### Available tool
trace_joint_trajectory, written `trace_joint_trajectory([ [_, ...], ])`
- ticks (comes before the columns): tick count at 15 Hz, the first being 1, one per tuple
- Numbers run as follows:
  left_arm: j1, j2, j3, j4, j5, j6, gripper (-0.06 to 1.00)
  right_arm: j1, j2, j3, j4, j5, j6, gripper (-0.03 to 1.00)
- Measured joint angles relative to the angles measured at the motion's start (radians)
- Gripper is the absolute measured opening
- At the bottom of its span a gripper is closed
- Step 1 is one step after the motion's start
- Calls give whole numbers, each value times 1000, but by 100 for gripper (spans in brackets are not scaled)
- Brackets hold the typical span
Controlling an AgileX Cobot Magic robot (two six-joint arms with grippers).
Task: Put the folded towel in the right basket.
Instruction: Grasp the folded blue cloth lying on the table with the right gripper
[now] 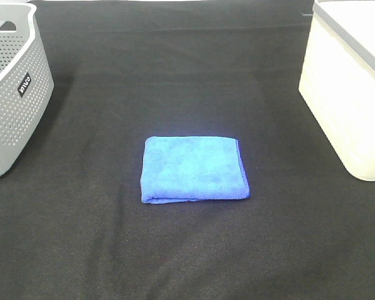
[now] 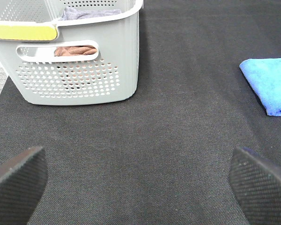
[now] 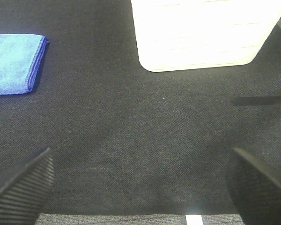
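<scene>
A folded blue towel [image 1: 194, 169] lies flat on the black mat in the middle of the exterior high view. It also shows in the left wrist view [image 2: 270, 84] and in the right wrist view [image 3: 16, 63]. The right basket [image 1: 353, 81] is white and stands at the right edge; its wall shows in the right wrist view [image 3: 201, 37]. My left gripper [image 2: 140, 185] is open and empty, well short of the towel. My right gripper [image 3: 140, 183] is open and empty, between towel and basket. Neither gripper shows in the exterior high view.
A grey perforated basket [image 1: 12, 94] stands at the left edge; in the left wrist view [image 2: 75, 61] it holds brown and grey cloth. The black mat [image 1: 187, 250] covers the table.
</scene>
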State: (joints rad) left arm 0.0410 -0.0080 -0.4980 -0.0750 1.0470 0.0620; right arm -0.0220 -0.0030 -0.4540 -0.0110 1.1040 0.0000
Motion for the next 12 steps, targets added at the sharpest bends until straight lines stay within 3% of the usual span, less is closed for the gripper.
trace_joint_trajectory([
  [12,0,0,0,0,0,0,98,0,0,0,0,0,0,96],
])
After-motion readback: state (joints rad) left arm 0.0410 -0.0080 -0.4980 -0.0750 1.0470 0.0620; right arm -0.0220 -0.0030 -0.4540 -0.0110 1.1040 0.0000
